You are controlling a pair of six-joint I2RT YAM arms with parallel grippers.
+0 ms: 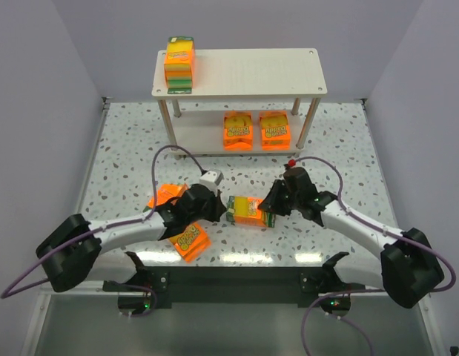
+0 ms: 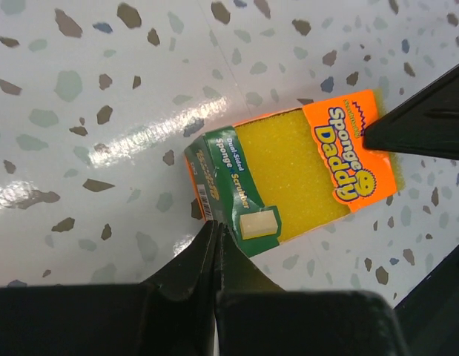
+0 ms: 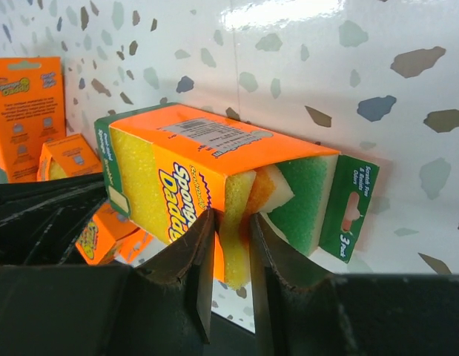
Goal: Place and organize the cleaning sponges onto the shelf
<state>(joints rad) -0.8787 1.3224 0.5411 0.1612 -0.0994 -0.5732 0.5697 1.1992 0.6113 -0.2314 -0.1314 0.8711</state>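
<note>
One cleaning sponge pack [image 1: 250, 211] lies on the table between my two grippers, orange with a yellow face and green ends. My right gripper [image 1: 272, 202] is shut on it: in the right wrist view the fingers [image 3: 203, 245] pinch the yellow layer of the pack [image 3: 185, 178] beside its green hang tab. My left gripper [image 2: 216, 226] is shut, its tips touching the other green end of the pack [image 2: 288, 178]. The shelf [image 1: 251, 70] stands at the back, with one pack on its top left [image 1: 179, 65] and two packs [image 1: 238, 130] [image 1: 274, 130] on the lower tier.
Two more packs lie by my left arm: one behind it [image 1: 165, 196] and one in front [image 1: 189, 241]. The right wrist view shows these orange packs [image 3: 29, 111] behind the held one. A finger of the right gripper [image 2: 422, 126] enters the left wrist view.
</note>
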